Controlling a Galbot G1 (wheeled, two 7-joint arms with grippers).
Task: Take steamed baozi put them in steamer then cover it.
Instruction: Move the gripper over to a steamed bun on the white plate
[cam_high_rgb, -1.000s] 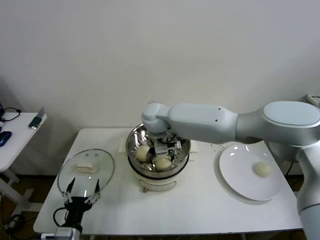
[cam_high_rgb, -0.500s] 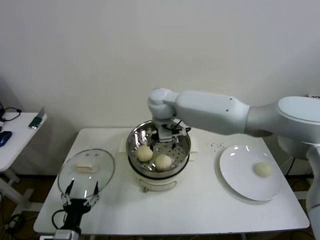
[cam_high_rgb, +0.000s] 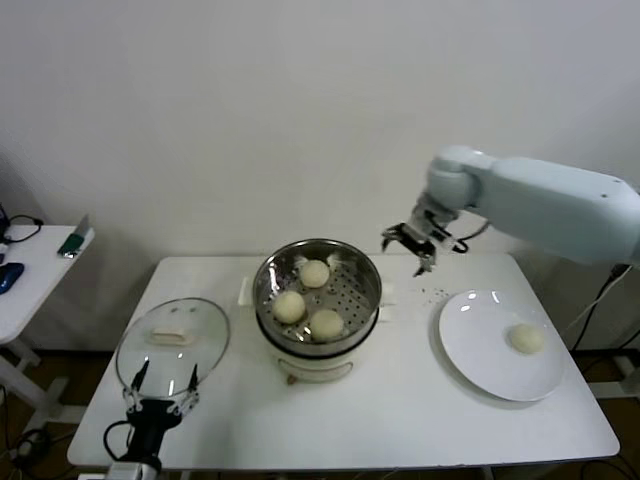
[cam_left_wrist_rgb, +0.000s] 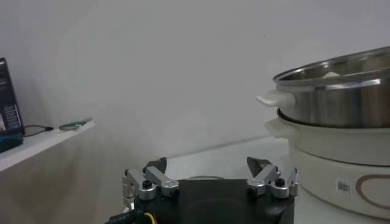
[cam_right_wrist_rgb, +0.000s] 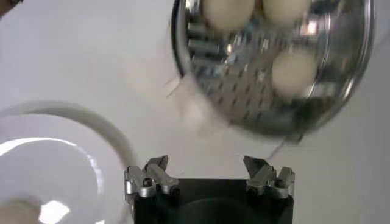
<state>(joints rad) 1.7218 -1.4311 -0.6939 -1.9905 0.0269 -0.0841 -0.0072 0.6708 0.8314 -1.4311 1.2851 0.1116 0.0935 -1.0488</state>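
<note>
The steamer (cam_high_rgb: 268, 275) stands mid-table with three baozi inside: one at the back (cam_high_rgb: 314, 273), one on the left (cam_high_rgb: 289, 306), one at the front (cam_high_rgb: 326, 324). A fourth baozi (cam_high_rgb: 526, 339) lies on the white plate (cam_high_rgb: 470, 345) at the right. My right gripper (cam_high_rgb: 410, 243) hangs open and empty above the table between steamer and plate; its wrist view shows the steamer (cam_right_wrist_rgb: 359, 67) and the plate (cam_right_wrist_rgb: 73, 140). The cover (cam_high_rgb: 205, 350), a glass lid with a white handle (cam_high_rgb: 170, 337), lies flat left of the steamer. My left gripper (cam_high_rgb: 160, 385) waits open at the lid's near edge.
A low side table (cam_high_rgb: 30, 290) at the far left carries a phone (cam_high_rgb: 72, 242) and a dark object. The white wall runs close behind the table. A small white handle sticks out from the steamer's left side.
My right gripper has let a third baozi go at the back of the steamer, lifted out, and swung right towards the plate. The left arm has not moved.
</note>
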